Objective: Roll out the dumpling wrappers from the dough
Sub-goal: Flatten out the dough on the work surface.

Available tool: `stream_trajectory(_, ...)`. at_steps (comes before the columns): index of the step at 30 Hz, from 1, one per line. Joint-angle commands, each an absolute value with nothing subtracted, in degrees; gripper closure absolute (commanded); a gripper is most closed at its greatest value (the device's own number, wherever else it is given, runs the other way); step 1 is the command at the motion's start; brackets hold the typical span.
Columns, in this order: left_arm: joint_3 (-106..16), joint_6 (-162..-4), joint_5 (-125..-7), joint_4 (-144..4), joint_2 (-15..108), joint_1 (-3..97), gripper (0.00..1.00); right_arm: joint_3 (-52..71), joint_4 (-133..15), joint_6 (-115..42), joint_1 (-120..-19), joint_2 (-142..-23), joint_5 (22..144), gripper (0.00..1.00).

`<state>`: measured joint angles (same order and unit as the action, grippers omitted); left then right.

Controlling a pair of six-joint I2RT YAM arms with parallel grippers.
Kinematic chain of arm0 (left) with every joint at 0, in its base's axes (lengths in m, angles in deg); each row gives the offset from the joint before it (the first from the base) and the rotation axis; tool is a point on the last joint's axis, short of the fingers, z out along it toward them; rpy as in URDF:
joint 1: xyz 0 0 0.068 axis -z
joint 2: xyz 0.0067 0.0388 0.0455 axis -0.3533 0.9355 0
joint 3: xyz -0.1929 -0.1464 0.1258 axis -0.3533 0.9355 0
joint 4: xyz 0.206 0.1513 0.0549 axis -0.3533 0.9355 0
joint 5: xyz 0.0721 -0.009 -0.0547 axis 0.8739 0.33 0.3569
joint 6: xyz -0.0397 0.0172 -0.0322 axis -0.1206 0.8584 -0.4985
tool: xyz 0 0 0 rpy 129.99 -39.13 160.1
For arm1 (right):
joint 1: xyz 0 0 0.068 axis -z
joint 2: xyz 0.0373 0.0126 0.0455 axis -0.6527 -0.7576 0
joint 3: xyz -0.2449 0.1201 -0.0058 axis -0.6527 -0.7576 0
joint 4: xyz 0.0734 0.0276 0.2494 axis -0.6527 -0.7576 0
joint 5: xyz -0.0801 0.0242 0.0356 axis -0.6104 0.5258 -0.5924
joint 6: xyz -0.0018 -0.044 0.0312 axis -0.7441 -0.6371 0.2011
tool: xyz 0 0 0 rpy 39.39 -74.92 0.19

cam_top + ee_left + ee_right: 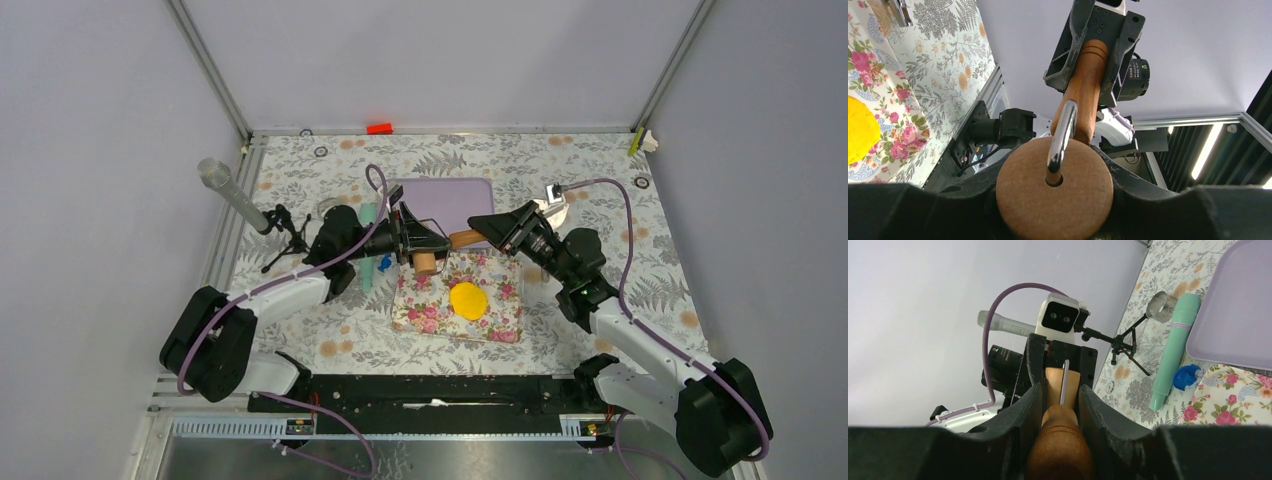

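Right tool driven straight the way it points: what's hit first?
The left tool, facing it head-on at the far end of the wooden roller whose handle the right tool grips. Gap looks short, though depth is unclear.

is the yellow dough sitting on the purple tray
No, the yellow dough lies on the floral mat, which sits nearer the arms than the purple tray.

Pale grey walls (430, 60), aluminium corner posts (211, 70), fern-print tablecloth (600, 160), ceiling light strips (1206, 150).
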<state>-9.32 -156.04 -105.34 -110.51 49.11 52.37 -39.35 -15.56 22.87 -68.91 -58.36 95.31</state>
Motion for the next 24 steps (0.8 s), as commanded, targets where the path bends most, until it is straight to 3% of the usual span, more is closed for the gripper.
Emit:
stream_trajectory(1,-10.47,-157.82,-105.05,-116.22,48.81,52.60,0.99,-34.69,-19.98,18.68,-69.49,-58.55,103.85,1.00)
stream_trajectory(3,-11.45,-155.35,-106.05,-111.82,48.10,52.53,1.00,-32.16,-25.18,16.24,-69.49,-58.67,107.96,0.86)
stream_trajectory(6,-14.19,-147.89,-108.18,-100.90,46.35,52.23,1.00,-29.19,-31.00,12.79,-69.32,-58.23,113.60,0.44)
stream_trajectory(7,-15.37,-144.88,-109.15,-96.57,45.82,51.98,1.00,-28.21,-32.66,12.01,-69.23,-58.21,115.48,0.35)
stream_trajectory(10,-17.98,-135.17,-111.66,-85.37,44.25,51.03,1.00,-25.77,-36.52,11.11,-68.84,-58.59,122.09,0.21)
stream_trajectory(19,-22.89,-120.93,-122.26,-70.55,41.23,49.08,1.00,-25.96,-33.29,15.07,-66.93,-60.09,133.34,0.17)
stream_trajectory(24,-22.83,-122.14,-123.86,-72.41,39.11,49.08,1.00,-26.44,-32.16,15.80,-66.15,-61.18,135.02,0.17)
